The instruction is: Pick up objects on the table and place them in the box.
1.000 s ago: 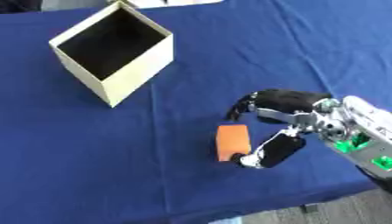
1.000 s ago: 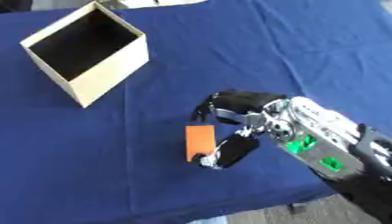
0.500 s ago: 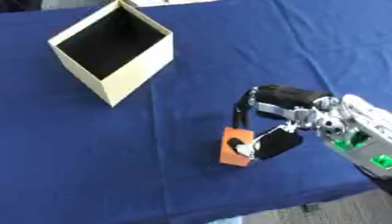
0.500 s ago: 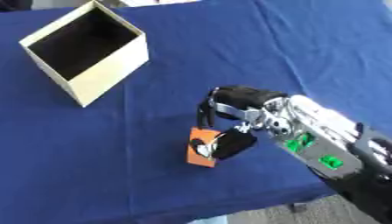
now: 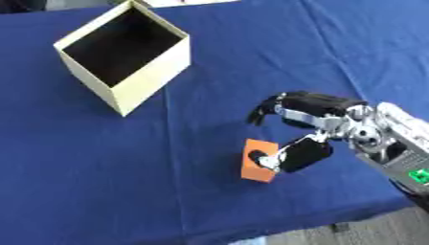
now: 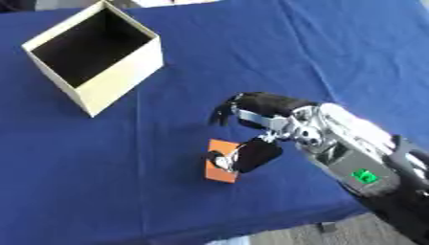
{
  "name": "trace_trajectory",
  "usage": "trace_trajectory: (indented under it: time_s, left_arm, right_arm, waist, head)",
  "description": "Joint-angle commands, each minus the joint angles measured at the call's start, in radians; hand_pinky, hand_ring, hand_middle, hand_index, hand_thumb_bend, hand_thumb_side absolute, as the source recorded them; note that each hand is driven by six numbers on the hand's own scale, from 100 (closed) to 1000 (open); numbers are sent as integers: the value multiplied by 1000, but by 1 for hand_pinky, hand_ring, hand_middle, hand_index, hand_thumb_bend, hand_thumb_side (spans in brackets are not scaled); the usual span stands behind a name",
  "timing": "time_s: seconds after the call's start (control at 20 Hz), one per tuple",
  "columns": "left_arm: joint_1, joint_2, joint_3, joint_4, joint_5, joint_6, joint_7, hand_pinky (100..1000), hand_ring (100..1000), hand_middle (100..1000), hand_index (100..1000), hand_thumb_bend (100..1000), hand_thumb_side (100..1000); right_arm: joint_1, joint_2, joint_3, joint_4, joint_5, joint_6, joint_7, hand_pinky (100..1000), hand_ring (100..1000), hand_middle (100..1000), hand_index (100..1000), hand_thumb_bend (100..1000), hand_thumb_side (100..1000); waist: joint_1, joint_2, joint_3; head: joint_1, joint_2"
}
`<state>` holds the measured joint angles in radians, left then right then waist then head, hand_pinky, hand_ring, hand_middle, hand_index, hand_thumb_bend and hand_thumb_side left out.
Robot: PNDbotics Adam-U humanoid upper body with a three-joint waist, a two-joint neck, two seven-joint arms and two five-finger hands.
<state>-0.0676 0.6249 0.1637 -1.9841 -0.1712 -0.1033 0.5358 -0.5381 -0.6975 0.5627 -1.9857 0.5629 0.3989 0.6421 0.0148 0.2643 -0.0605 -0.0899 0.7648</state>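
**Near front edge: grasping the block**

On the blue cloth (image 5: pixel 100 158), the right hand (image 5: pixel 306 129) is at the orange block (image 5: pixel 258 161): thumb over its top, fingers curled above. Block appears tilted, rigid, flat-faced. To do well: seat the thumb and fingers on opposite faces before lifting. The box (image 5: pixel 126 55), open-topped, pale card, stands well apart. Left hand unseen.

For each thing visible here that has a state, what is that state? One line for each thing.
Cardboard box: open at the top, upright, nothing visible inside.
Orange block: on the blue tablecloth, tilted, thumb over its top.
Right hand: fingers curled above the block, thumb on it, not yet closed around it.
Left hand: not in view.
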Motion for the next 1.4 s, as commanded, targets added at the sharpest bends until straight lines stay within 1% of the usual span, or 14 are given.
trace_trajectory:
  time_s: [0.05, 0.1, 0.15, 0.2, 0.25, 0.3, 0.35, 0.55, 0.6, 0.9, 1.1, 1.2, 1.35, 1.4]
  left_arm:
    - [-4, 20, 12, -16, 3, -2, -4, 692, 647, 689, 811, 723, 869]
    - [-4, 21, 12, -16, 3, -2, -4, 692, 647, 689, 811, 723, 869]
    - [-5, 21, 12, -16, 4, -3, -5, 692, 646, 688, 811, 723, 869]
    - [-6, 21, 11, -16, 4, -3, -5, 692, 646, 688, 811, 723, 869]
    - [-6, 21, 11, -16, 4, -3, -7, 692, 646, 688, 811, 724, 868]
    - [-5, 21, 11, -16, 4, -4, -8, 691, 645, 687, 811, 724, 868]
    - [-4, 21, 11, -16, 3, -4, -9, 691, 645, 687, 811, 723, 868]
    - [-4, 20, 12, -16, 3, -6, -9, 690, 642, 684, 811, 725, 868]
    - [-4, 20, 12, -16, 3, -7, -10, 691, 642, 684, 811, 725, 868]
    - [-6, 17, 10, -16, 5, -8, -15, 689, 637, 680, 810, 718, 868]
    - [-5, 16, 12, -16, 6, -8, -14, 688, 635, 678, 809, 718, 870]
    - [-6, 15, 11, -16, 6, -8, -14, 688, 634, 677, 808, 716, 871]
    - [-8, 13, 10, -16, 8, -8, -15, 687, 632, 675, 807, 715, 877]
    - [-8, 12, 10, -16, 10, -8, -15, 686, 631, 675, 806, 714, 878]
  right_arm:
    - [-20, -11, -20, -14, 10, -25, -4, 893, 948, 765, 902, 401, 564]
    - [-19, -12, -20, -14, 26, -32, -4, 898, 952, 769, 912, 397, 510]
    - [-15, -13, -21, -14, 47, -38, -5, 901, 953, 769, 912, 427, 554]
    - [-10, -13, -22, -14, 67, -44, -5, 901, 953, 769, 912, 427, 554]
    - [-3, -13, -22, -14, 87, -49, -3, 905, 959, 774, 914, 444, 551]
    - [3, -12, -21, -14, 103, -54, 1, 907, 961, 777, 916, 475, 527]
    - [9, -11, -19, -14, 116, -59, 7, 908, 961, 778, 915, 457, 545]
    - [28, 0, -16, -14, 151, -76, 35, 912, 965, 782, 916, 483, 532]
    - [34, 4, -16, -14, 162, -80, 40, 912, 965, 782, 917, 476, 542]
    - [58, 21, -6, -8, 240, -100, 58, 914, 963, 742, 913, 472, 524]
    - [61, 35, 7, 17, 256, -109, 69, 911, 961, 724, 908, 469, 524]
    - [61, 42, 12, 34, 269, -111, 65, 909, 958, 701, 895, 442, 533]
    - [60, 52, 21, 62, 292, -119, 46, 900, 947, 635, 845, 409, 527]
    - [59, 56, 23, 71, 299, -122, 36, 898, 946, 626, 838, 406, 526]
  waist:
    - [-2, -15, -2]
    - [-3, -15, -3]
    - [-4, -15, -3]
    - [-4, -15, -3]
    - [-5, -15, -4]
    - [-5, -15, -4]
    - [-5, -14, -4]
    - [-4, -12, -5]
    - [-5, -11, -6]
    - [-5, -9, -9]
    - [-4, -8, -7]
    - [-4, -7, -6]
    - [-4, -4, -5]
    - [-3, -3, -4]
  head:
    - [3, 5]
    - [3, 5]
    - [2, 5]
    - [1, 5]
    - [0, 5]
    - [-2, 5]
    - [-3, 5]
    - [-7, 5]
    - [-7, 5]
    - [-11, 5]
    - [-14, 5]
    - [-15, 5]
    - [-15, 5]
    - [-15, 5]
